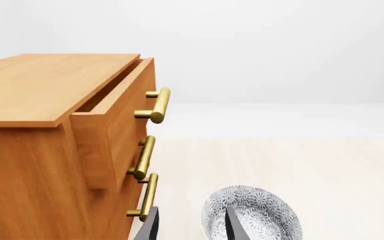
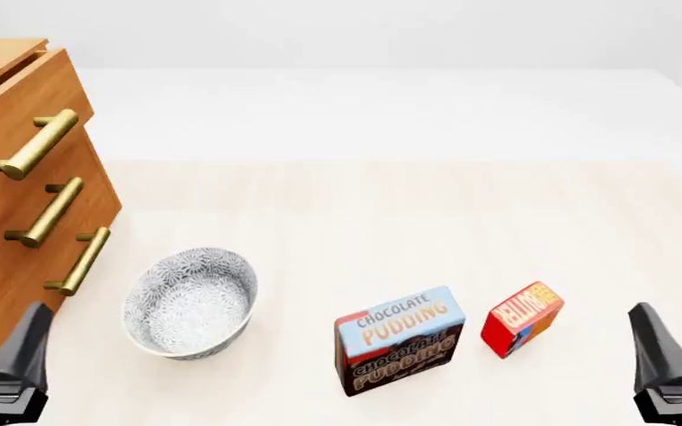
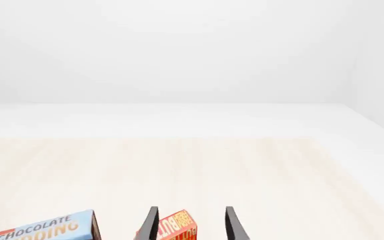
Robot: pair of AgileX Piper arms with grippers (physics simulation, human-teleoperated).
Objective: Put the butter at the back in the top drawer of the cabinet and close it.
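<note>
- The butter (image 2: pixel 521 319) stands on the desk (image 2: pixel 436 213) at near right, just right of the pudding box (image 2: pixel 398 340).
- The cabinet (image 2: pixel 10 177) is at far left, its top drawer (image 1: pixel 115 112) pulled partly out.
- A patterned bowl (image 2: pixel 189 302) sits near the cabinet.
- Left tool (image 1: pixel 188 225): spread, holding nothing.
- Right tool (image 3: pixel 190 225): spread, with the butter just ahead of it.
</note>
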